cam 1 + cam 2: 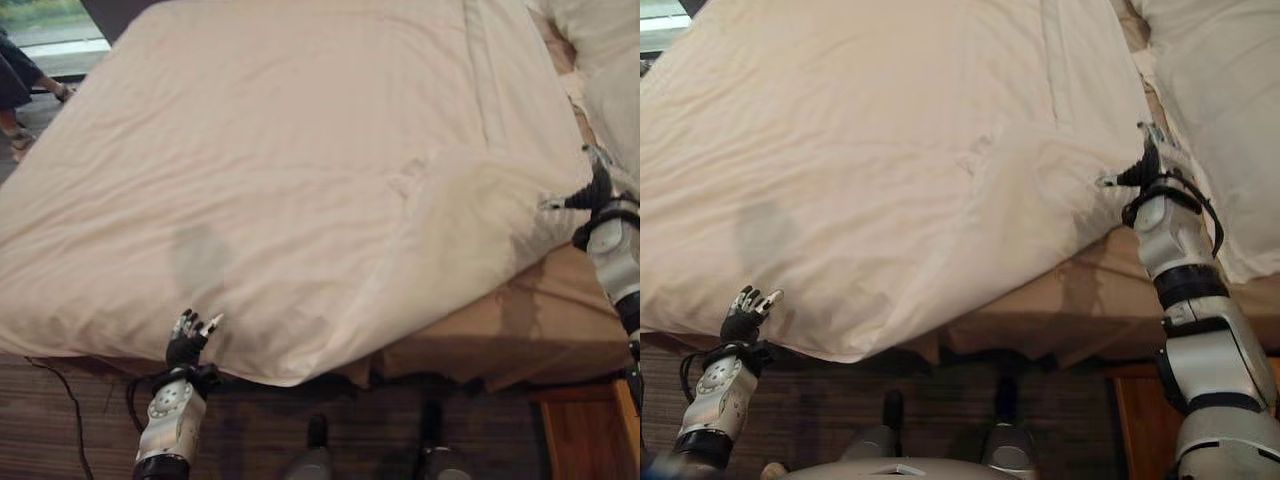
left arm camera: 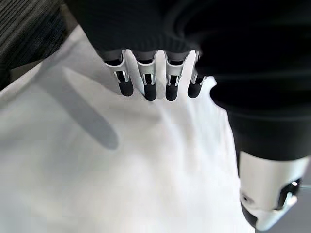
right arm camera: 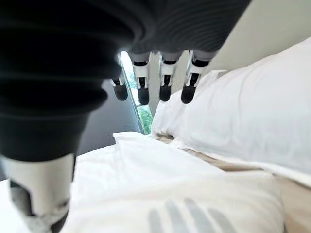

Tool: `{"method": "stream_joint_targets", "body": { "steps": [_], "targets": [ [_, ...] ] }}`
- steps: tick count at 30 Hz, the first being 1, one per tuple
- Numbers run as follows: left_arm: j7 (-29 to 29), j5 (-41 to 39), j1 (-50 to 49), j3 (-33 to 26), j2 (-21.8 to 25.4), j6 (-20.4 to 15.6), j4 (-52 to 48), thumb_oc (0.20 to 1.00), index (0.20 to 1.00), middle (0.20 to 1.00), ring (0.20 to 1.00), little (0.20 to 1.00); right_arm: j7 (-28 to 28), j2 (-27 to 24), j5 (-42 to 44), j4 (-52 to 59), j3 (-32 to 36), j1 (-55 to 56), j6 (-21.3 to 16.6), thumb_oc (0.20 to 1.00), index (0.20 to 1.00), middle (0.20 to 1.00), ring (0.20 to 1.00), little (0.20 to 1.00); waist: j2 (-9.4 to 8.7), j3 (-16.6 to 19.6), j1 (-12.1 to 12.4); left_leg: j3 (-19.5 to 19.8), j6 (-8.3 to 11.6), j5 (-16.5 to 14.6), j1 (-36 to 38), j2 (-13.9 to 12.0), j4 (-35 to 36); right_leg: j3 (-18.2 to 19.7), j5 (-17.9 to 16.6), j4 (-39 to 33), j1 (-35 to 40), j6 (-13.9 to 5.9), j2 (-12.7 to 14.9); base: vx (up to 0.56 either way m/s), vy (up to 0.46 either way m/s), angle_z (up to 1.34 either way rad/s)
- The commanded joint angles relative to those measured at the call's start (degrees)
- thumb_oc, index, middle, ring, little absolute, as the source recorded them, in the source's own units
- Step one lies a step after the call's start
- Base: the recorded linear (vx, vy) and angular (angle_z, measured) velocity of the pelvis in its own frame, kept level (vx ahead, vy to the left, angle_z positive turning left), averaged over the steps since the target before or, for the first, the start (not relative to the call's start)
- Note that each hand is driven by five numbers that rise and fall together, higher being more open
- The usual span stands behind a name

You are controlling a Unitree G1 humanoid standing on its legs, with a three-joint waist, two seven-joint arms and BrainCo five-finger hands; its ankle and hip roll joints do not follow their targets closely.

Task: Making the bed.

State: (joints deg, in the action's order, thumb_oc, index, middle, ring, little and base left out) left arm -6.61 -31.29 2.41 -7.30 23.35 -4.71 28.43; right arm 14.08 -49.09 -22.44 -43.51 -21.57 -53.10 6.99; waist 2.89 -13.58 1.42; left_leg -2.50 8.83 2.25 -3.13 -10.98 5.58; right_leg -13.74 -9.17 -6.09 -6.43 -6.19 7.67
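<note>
A cream duvet point(image 1: 280, 170) lies spread over most of the bed, its near edge hanging over the bed's side. Its near right corner point(image 1: 470, 210) is bunched and turned back, leaving the tan sheet point(image 1: 560, 310) bare below it. My left hand point(image 1: 188, 340) hovers at the duvet's near edge on the left, its fingers point(image 2: 146, 82) straight over the cloth and holding nothing. At the duvet's right edge by the bunched corner is my right hand point(image 1: 1150, 165), open, with its fingers point(image 3: 163, 82) straight above the cloth.
White pillows point(image 1: 1220, 100) are piled at the head of the bed on the right. A wooden bedside cabinet point(image 1: 585, 430) stands at the lower right. A person's legs point(image 1: 15, 90) show on the floor beyond the bed's far left corner.
</note>
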Motion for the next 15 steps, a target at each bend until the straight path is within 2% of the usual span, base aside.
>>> {"method": "stream_joint_targets", "body": {
  "steps": [1, 2, 3, 4, 5, 6, 7, 8, 10, 15],
  "targets": [
    [-0.5, -1.4, 3.6, 3.3, 2.8, -3.8, -3.3, 1.0, 1.0, 1.0, 1.0, 1.0, 4.4, -3.0, -0.7, -0.3, -2.5, -9.7, -0.9, 1.0, 1.0, 1.0, 1.0, 1.0, 1.49, 1.5, 0.7, -6.3, 4.43, 9.0, -1.1, -2.9, -0.6, 0.4, 1.6, 1.1, -4.5, -1.69, 5.3, 0.02, -0.099, 0.51],
    [-0.2, -1.8, 3.2, 3.6, 2.7, -4.0, -3.8, 1.0, 1.0, 1.0, 1.0, 1.0, 4.9, -2.5, -0.7, -1.2, -3.8, -12.1, -0.8, 1.0, 1.0, 1.0, 1.0, 1.0, 2.23, 1.6, 0.9, -6.2, 4.93, 10.5, -2.6, -2.8, -0.6, 0.5, 1.8, 1.1, -5.7, -1.66, 5.2, 0.02, -0.1, 0.48],
    [-0.2, -1.8, 3.2, 3.5, 2.6, -4.0, -3.8, 1.0, 1.0, 1.0, 1.0, 1.0, 4.9, -2.4, -0.7, -1.3, -3.9, -12.3, -0.8, 1.0, 1.0, 1.0, 1.0, 1.0, 2.29, 1.7, 0.9, -6.2, 4.95, 10.5, -2.8, -2.9, -0.6, 0.5, 1.7, 1.1, -5.9, -1.63, 5.2, 0.03, -0.118, 0.3],
    [0.3, -3.2, 2.6, 3.4, 2.4, -4.1, -4.3, 1.0, 1.0, 1.0, 1.0, 1.0, 5.1, -1.9, -0.8, -2.1, -6.1, -15.6, -1.0, 1.0, 1.0, 1.0, 1.0, 1.0, 2.98, 1.9, 1.8, -5.6, 5.81, 12.9, -4.6, -3.0, -0.6, 0.7, 1.7, 1.1, -7.6, -1.57, 5.1, 0.0, -0.075, 0.03],
    [0.5, -3.8, 2.3, 3.3, 2.3, -4.1, -4.5, 1.0, 1.0, 1.0, 1.0, 1.0, 5.1, -1.8, -1.1, -3.0, -7.2, -16.8, -1.0, 1.0, 1.0, 1.0, 1.0, 1.0, 3.14, 2.1, 1.9, -5.6, 6.09, 13.6, -5.5, -3.1, -0.6, 0.9, 1.8, 1.1, -8.3, -1.53, 5.1, 0.01, -0.074, -0.07],
    [0.6, -3.8, 2.3, 3.2, 2.2, -4.1, -4.5, 1.0, 1.0, 1.0, 1.0, 1.0, 5.1, -1.7, -1.1, -3.2, -7.4, -17.0, -1.1, 1.0, 1.0, 1.0, 1.0, 1.0, 3.18, 2.3, 1.9, -5.6, 6.09, 13.6, -5.7, -3.1, -0.6, 1.0, 1.8, 1.1, -8.5, -1.52, 5.1, 0.0, -0.066, -0.06],
    [0.7, -5.4, 1.9, 3.5, 1.8, -4.3, -4.8, 1.0, 1.0, 1.0, 1.0, 1.0, 5.1, -1.1, -1.1, -4.7, -9.2, -19.9, -1.0, 1.0, 1.0, 1.0, 1.0, 1.0, 3.45, 2.4, 2.7, -5.5, 6.17, 16.0, -7.2, -3.2, -0.6, 0.9, 1.8, 1.1, -9.6, -1.49, 5.0, 0.0, -0.055, -0.02],
    [0.7, -5.5, 2.0, 3.4, 1.7, -4.3, -4.7, 1.0, 1.0, 1.0, 1.0, 1.0, 5.1, -1.0, -1.0, -4.8, -9.4, -20.2, -1.1, 1.0, 1.0, 1.0, 1.0, 1.0, 3.53, 2.5, 2.7, -5.4, 6.17, 16.0, -7.4, -3.2, -0.6, 0.9, 1.7, 1.1, -9.7, -1.47, 5.0, -0.01, -0.075, 0.01],
    [1.1, -6.4, 1.9, 4.0, 2.2, -5.0, -5.8, 1.0, 1.0, 1.0, 1.0, 1.0, 6.0, -0.2, -0.1, -8.0, -11.8, -24.6, -1.4, 1.0, 1.0, 1.0, 1.0, 1.0, 4.54, 1.7, 3.7, -5.4, 6.17, 19.0, -10.2, -3.3, -0.6, 0.6, 1.8, 1.1, -11.8, -1.37, 5.0, -0.05, -0.059, 0.01],
    [0.8, -7.0, 2.6, 4.8, 2.0, -5.6, -6.6, 1.0, 1.0, 1.0, 1.0, 1.0, 6.9, 2.1, 0.1, -11.2, -13.8, -26.3, -1.7, 1.0, 1.0, 1.0, 1.0, 1.0, 4.94, 1.4, 4.9, -4.9, 6.17, 21.8, -14.5, -3.4, -0.6, 0.4, 1.5, 1.1, -14.9, -1.55, 5.2, -0.05, -0.053, 0.08]
  ]
}}
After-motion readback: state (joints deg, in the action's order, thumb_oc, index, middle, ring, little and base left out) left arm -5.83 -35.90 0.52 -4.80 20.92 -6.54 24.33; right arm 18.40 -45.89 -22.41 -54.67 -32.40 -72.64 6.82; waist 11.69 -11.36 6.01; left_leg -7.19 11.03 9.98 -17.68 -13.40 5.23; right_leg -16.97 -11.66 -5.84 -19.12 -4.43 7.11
